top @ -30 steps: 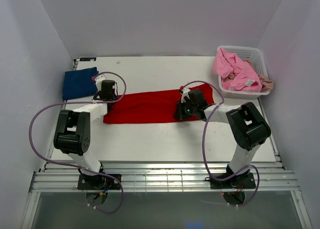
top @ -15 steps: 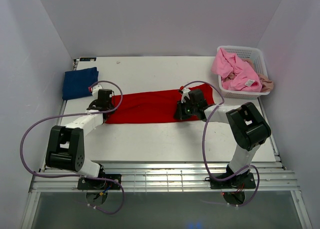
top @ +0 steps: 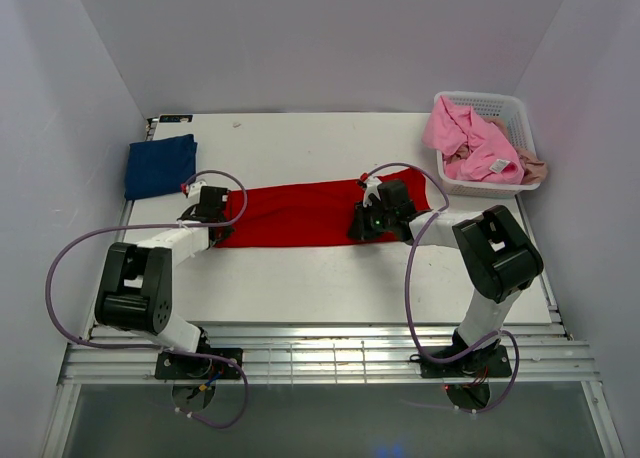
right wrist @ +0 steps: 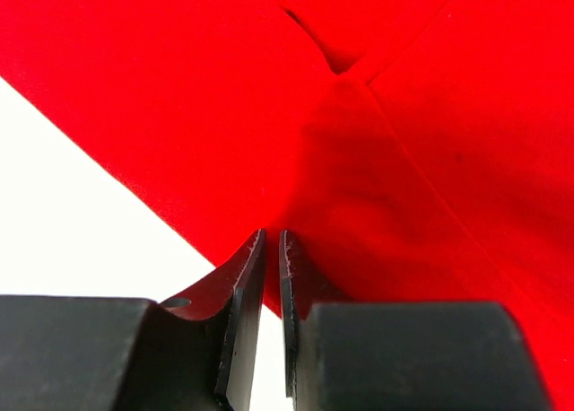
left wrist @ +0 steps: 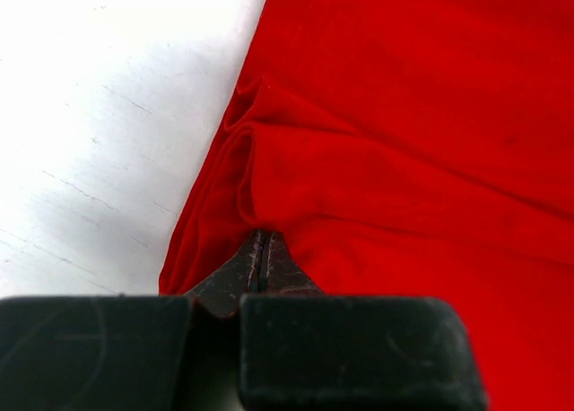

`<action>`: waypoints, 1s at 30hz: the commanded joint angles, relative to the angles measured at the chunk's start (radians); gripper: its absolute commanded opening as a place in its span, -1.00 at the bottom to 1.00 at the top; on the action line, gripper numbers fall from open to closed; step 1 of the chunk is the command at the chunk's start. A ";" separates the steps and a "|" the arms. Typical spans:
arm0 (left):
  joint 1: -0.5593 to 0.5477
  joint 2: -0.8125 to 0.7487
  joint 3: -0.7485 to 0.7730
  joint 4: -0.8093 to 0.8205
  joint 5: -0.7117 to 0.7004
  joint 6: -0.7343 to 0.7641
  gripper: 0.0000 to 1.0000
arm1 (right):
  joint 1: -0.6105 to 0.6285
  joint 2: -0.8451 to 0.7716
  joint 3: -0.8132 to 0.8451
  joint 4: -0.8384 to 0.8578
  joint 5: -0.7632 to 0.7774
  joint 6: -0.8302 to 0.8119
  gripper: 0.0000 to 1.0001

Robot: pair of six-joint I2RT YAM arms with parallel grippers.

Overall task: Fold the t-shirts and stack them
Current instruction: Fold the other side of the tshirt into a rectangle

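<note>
Drawing nearer its base, the left pincer (left wrist: 260, 254) is clamping shut on the bunched left end of the red shirt (top: 300, 213). The right pincer (right wrist: 273, 249), unmoved, is resting on its near edge, almost closed. Beyond and right of the right pincer, a basket (top: 510, 103) is holding a pink shirt (top: 465, 138) and a beige shirt (top: 535, 168). Beyond the left pincer, a navy shirt (top: 160, 165) is lying.

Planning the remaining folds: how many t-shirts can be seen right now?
4: a red one spread mid-table, a navy one folded at the far left, a pink one and a beige one in the basket. More may be buried there.
</note>
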 commanded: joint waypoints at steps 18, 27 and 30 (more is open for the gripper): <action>0.024 0.160 0.142 0.111 -0.056 0.051 -1.00 | 0.011 0.034 -0.046 -0.169 0.022 -0.023 -0.64; 0.030 0.194 0.175 0.167 -0.037 0.043 -1.00 | 0.011 0.043 -0.045 -0.178 0.024 -0.026 -0.64; 0.031 0.205 0.189 0.174 -0.043 0.040 -1.00 | 0.011 0.045 -0.042 -0.181 0.028 -0.028 -0.64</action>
